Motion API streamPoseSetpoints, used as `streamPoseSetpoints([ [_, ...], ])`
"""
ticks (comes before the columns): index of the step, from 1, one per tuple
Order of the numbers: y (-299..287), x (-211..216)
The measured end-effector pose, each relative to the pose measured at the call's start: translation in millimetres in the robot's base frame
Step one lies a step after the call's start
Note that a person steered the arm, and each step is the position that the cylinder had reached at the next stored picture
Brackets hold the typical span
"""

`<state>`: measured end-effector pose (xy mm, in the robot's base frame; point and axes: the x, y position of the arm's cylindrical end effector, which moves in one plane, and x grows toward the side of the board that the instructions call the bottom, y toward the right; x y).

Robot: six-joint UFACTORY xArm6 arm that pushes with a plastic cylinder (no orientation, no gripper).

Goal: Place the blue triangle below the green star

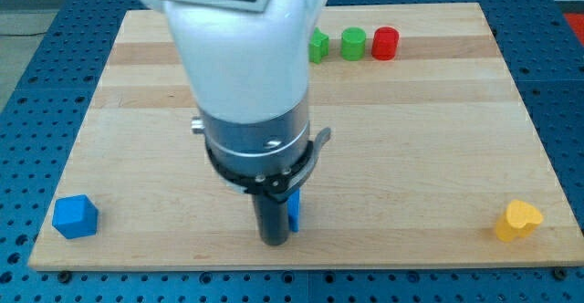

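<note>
Blue triangle (294, 210) sits near the table's bottom edge, about mid-width; we see only a thin blue sliver of it, rest is hidden behind our arm, so its shape is hard to confirm. Our tool is a plain dark rod, no jaws to spread or press; my tip (275, 242) comes down touching or just beside the blue piece, on its left side, close to the bottom edge. We cannot tell if there is real contact.

Green star (317, 45) is well apart, near the top edge, partly covered by the white arm housing (242, 47); only its right part shows. Just beside it to the right sits a green cylinder (353, 43), then a red cylinder (385, 43), the three in a row along the top edge.

Blue cube (75, 216) is in the bottom-left corner. Yellow heart-like block (518, 220) is in the bottom-right corner.

Wooden table (429, 148) rests on a blue perforated base (27, 75).
</note>
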<state>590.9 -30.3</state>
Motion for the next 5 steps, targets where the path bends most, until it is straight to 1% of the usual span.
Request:
streamPoseSetpoints([
  [5, 31, -53],
])
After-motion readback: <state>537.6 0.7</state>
